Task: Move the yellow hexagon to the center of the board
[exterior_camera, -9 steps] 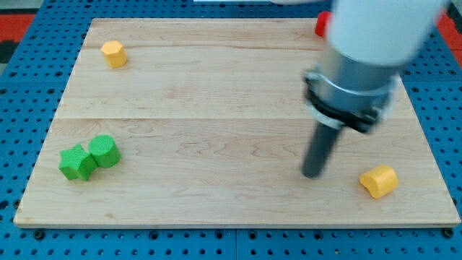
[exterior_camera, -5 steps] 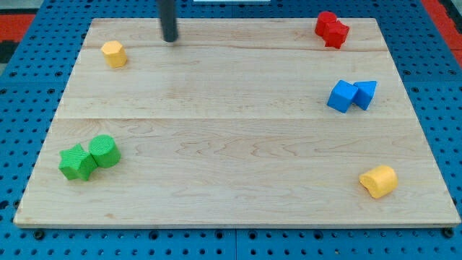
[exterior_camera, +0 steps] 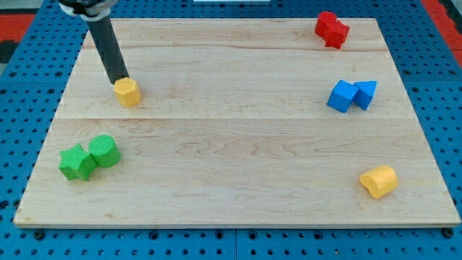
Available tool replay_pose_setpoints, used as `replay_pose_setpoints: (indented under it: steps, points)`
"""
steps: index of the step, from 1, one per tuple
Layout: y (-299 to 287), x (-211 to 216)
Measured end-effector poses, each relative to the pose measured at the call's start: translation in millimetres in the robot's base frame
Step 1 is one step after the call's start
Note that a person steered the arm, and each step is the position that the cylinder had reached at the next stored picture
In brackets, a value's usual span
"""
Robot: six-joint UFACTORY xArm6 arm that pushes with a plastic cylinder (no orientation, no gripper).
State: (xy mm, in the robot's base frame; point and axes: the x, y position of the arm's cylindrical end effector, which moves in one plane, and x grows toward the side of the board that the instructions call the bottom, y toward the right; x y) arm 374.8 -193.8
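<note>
The rod's tip (exterior_camera: 118, 79) presses the yellow hexagon (exterior_camera: 128, 92), newly shoved from the bench's (exterior_camera: 231, 173) far-left corner toward centre; no hand is fitted.

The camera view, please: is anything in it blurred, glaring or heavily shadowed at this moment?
In the camera view, lighting is even and soft, with no glare on the wooden board. My tip and the yellow hexagon it touches look sharp, with no motion smear. The blocks cast only faint shadows. The arm's upper part is cut off at the view's top left.
</note>
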Motion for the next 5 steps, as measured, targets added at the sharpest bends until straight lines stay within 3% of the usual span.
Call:
replay_pose_setpoints:
  steps: [1, 3, 4, 5]
  points:
    - [-21, 24]
    - [64, 28]
    - [80, 19]
    - [138, 21]
